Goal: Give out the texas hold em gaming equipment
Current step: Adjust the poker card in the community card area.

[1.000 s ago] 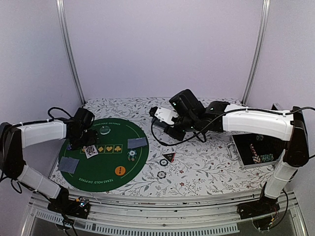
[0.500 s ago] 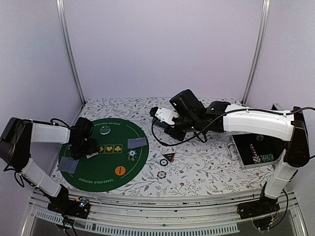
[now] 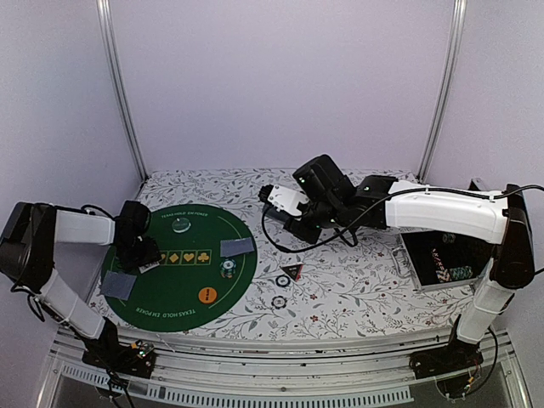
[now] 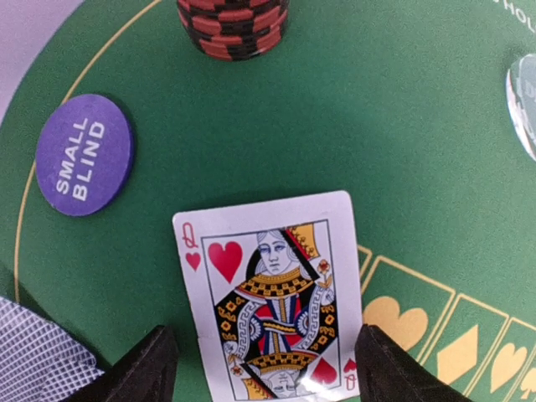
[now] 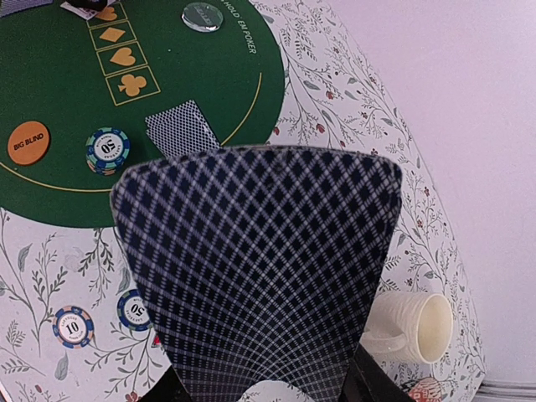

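We see our left gripper [image 4: 268,368] spread wide astride the face-up queen of hearts [image 4: 270,293], flat on the green mat [image 4: 335,126], purple small-blind disc [image 4: 85,154] beyond, red-black chip stack [image 4: 234,25] farther, our right gripper [image 5: 264,381] clamping a bowed blue-backed card [image 5: 255,260]

Queen card [image 4: 272,301] on mat [image 4: 377,126], apparently flat

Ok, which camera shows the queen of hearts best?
Left wrist: the queen of hearts lies face up, nearly whole. Top external shows a pale sliver; right wrist only a cropped corner.
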